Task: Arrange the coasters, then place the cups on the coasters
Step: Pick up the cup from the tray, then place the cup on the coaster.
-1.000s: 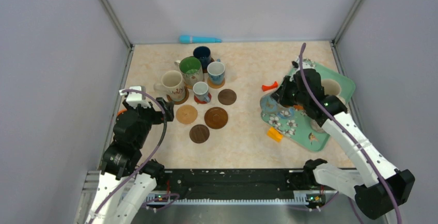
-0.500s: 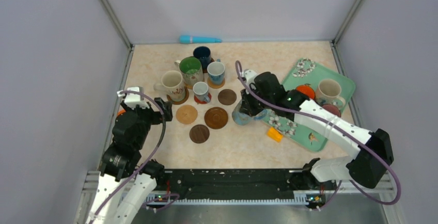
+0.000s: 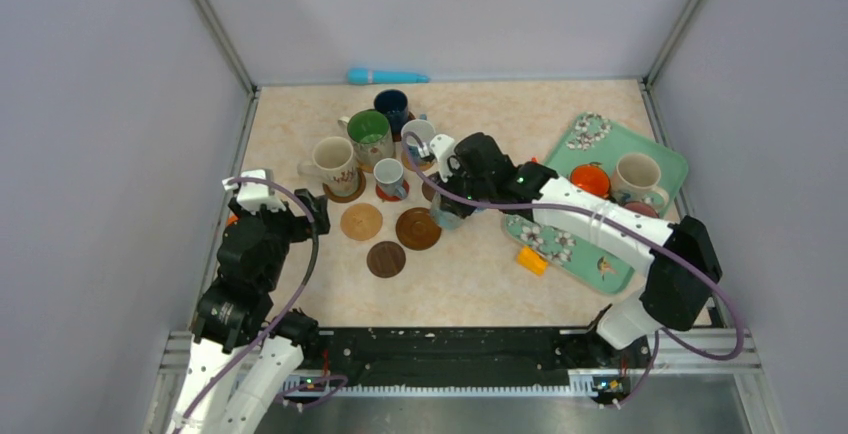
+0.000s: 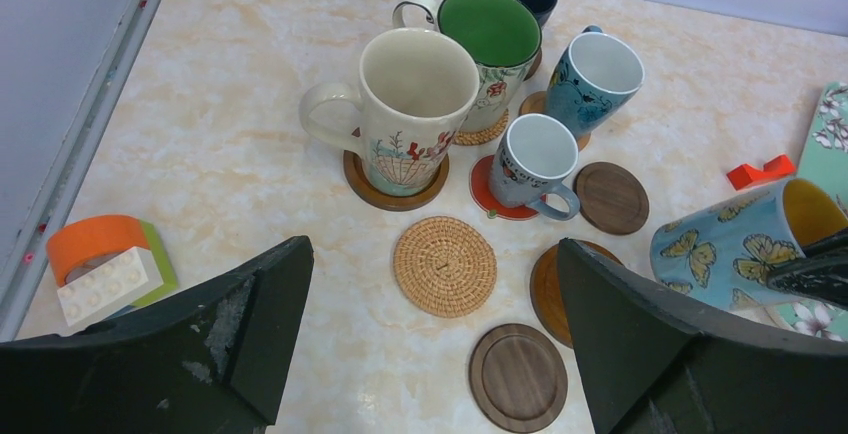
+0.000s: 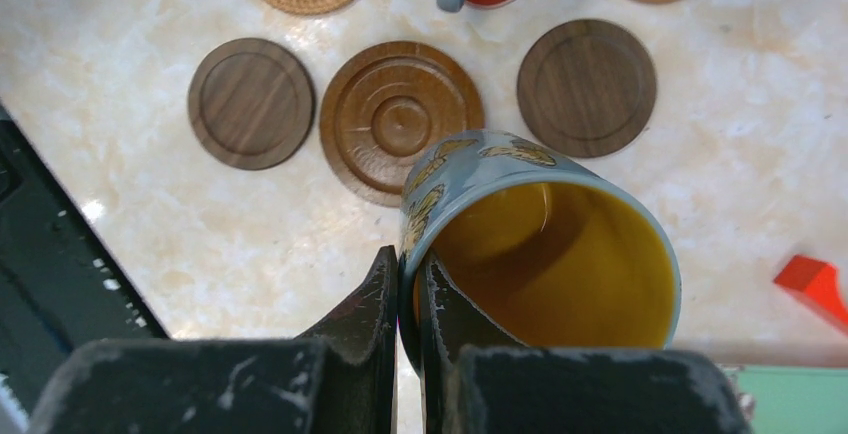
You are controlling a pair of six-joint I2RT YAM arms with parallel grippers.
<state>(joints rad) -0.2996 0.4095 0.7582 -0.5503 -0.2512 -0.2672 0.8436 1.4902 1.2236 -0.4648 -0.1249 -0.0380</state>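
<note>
Right now the butterfly cup [image 5: 540, 244], blue outside and yellow inside, is held tilted over the bench [image 5: 150, 244], its base at the rim of the ridged coaster [image 5: 398, 114]. The right claw [image 5: 408, 279] pinches the cup's rim, one finger inside and one outside. Two plain dark coasters [image 5: 250, 102] flank the ridged one, and a woven coaster [image 4: 444, 265] lies nearby. Five cups [image 4: 415, 104] stand on coasters behind. The left claw [image 4: 432, 254] hovers near the bench's left edge, spread wide and holding nothing.
</note>
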